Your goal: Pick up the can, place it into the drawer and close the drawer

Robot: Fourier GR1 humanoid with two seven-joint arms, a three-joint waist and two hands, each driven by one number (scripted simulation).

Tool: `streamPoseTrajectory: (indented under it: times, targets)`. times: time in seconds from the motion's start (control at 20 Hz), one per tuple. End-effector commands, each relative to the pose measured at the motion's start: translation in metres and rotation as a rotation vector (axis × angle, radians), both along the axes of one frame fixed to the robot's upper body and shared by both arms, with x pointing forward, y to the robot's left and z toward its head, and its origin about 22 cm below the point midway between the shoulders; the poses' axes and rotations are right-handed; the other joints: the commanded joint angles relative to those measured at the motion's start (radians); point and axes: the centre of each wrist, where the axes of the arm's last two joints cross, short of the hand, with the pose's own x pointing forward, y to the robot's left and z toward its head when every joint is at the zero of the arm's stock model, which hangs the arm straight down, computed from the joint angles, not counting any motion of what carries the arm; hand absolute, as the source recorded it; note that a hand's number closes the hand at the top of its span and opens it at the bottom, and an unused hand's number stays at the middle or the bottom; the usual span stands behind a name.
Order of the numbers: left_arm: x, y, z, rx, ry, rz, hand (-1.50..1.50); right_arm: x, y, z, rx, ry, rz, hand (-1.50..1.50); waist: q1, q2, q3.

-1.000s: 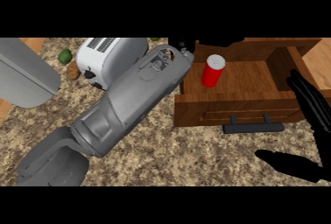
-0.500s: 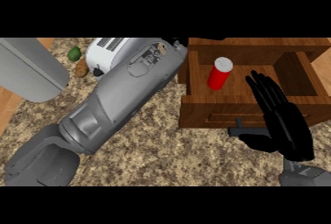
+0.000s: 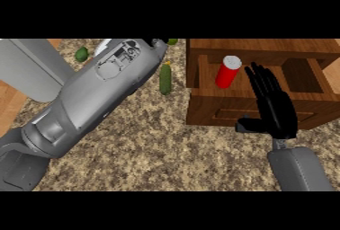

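Red can [image 3: 228, 72] upright in open drawer [image 3: 299, 96], right hand [image 3: 274, 107] (fingers straight) over its front

Even, moderately bright light is falling from above, leaving the speckled brown stone counter top [image 3: 153, 148] without glare. The open wooden drawer [image 3: 312, 96] is holding some shade along its right inner side, behind the right hand. Soft sheen is showing on the grey forearm [image 3: 93, 96] left of that drawer.
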Motion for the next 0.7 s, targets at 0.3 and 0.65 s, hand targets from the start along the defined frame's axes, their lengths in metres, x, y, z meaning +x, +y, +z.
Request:
streamPoseTrajectory:
  times: [0.3,0.65]
  targets:
    - [-0.007,0.044,0.001,0.006,0.015,0.001,-1.50,0.039,0.001,-0.044,-0.079,0.046,-0.074,-1.50,0.026,0.022,0.014]
    - [-0.024,0.058,-0.002,0.008,0.049,-0.007,-1.50,0.066,-0.003,-0.045,-0.067,-0.052,-0.145,-1.50,0.041,0.020,0.015]
